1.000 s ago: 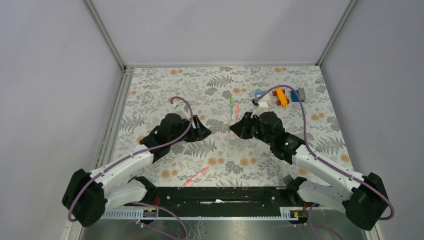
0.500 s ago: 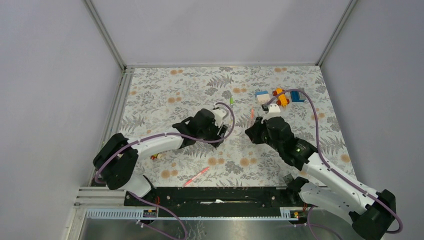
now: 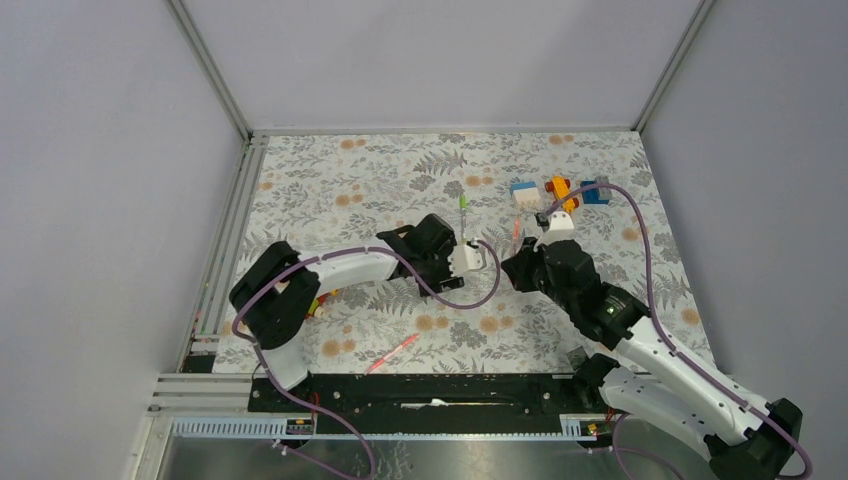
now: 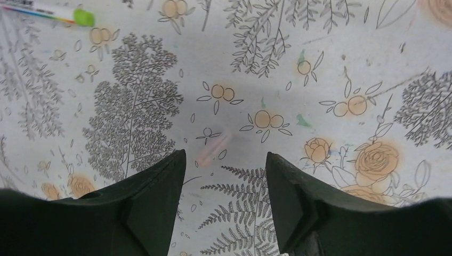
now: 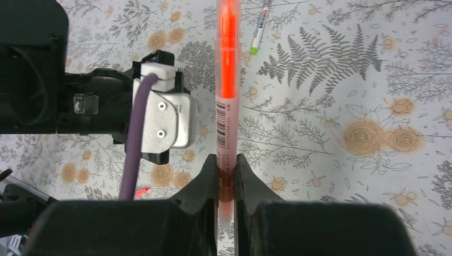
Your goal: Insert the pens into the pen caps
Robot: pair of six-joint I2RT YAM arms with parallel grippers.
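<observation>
Right wrist view: an orange-red pen (image 5: 228,80) is pinched at its lower end in the tightly closed right gripper (image 5: 227,165).
The pen juts straight out ahead of those jaws, its barcode label just past the tips. Ahead and a little right of it, a white pen (image 5: 259,29) with a green end lies on the floral table (image 5: 373,80). The left gripper (image 4: 224,165) hangs over the table, jaws partly apart, holding nothing. A pink pen (image 3: 392,352) lies well behind both grippers.
</observation>
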